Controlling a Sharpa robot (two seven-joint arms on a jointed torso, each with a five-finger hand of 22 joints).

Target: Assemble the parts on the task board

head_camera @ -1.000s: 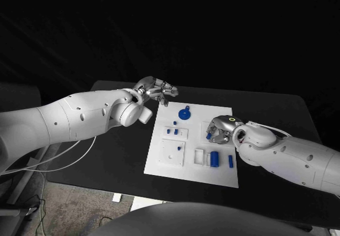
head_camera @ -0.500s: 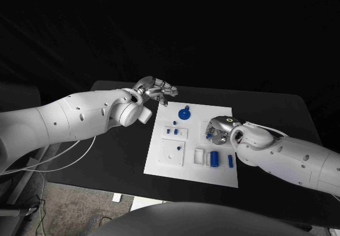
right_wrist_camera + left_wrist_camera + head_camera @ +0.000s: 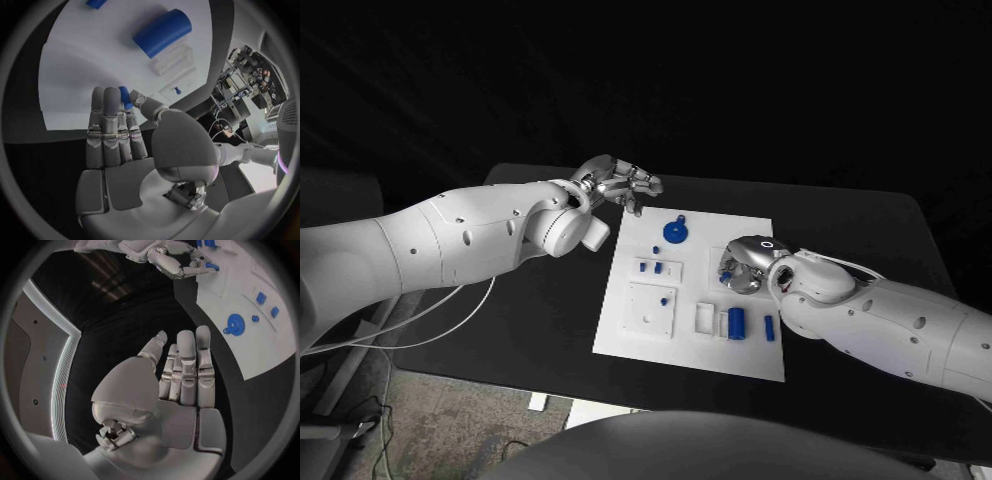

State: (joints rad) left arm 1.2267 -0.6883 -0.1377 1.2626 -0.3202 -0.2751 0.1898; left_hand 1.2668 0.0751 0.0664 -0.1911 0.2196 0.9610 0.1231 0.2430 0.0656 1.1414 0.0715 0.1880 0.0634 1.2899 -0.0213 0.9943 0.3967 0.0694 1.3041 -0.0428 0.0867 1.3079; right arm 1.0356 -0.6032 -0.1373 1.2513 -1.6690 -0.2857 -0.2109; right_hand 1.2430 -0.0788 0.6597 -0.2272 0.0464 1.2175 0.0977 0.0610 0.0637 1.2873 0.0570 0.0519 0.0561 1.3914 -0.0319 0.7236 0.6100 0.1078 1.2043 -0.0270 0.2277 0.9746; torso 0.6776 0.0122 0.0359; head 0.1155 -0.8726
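Right hand [image 3: 741, 268] sits low over the right side of the task board [image 3: 629, 334], and in the right wrist view a small blue peg [image 3: 125, 97] is pinched between its thumb and the tips of its straight, close-set fingers [image 3: 111, 125]. That same view shows a blue cylinder [image 3: 162, 32] lying on the white plate beyond the fingertips, next to a raised white block [image 3: 171, 58]. From the head camera, the board lies in the middle of the black table [image 3: 877, 225], its long side running away from the robot. On it, near the far edge, lies a round blue disc with a small loop [image 3: 675, 233]; a little nearer are two short blue pieces [image 3: 649, 267] set in a white recessed square, and below them another white square with one small blue piece [image 3: 666, 299]. Toward the near right part of the board the cylinder stands out beside a thin blue bar [image 3: 770, 328] and a white rectangular block [image 3: 705, 317]. Left hand [image 3: 620, 184] hovers off the board, beyond its far left corner and above the table, holding nothing; in the left wrist view its fingers [image 3: 186, 365] are stretched out side by side with the thumb apart, and the disc shows on the plate beyond them.
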